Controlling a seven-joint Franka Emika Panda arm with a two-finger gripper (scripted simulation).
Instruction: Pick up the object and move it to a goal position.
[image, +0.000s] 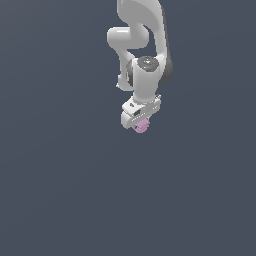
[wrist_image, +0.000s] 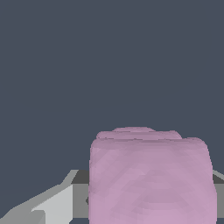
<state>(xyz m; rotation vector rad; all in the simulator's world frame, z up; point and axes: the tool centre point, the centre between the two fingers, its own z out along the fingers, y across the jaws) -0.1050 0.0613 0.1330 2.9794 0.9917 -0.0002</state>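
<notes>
The object (image: 142, 126) is a small pale pink-lilac lump peeking out under the white gripper (image: 140, 122) in the exterior view. The arm comes down from the upper middle of that view. In the wrist view the object (wrist_image: 151, 177) fills the lower right, a lumpy pink block sitting between the grey fingers (wrist_image: 52, 203). One finger shows beside it; the other is mostly hidden behind it. The gripper is shut on the object.
Only a flat, uniform dark grey-blue surface (image: 60, 190) surrounds the arm in both views. No other objects, containers or edges show.
</notes>
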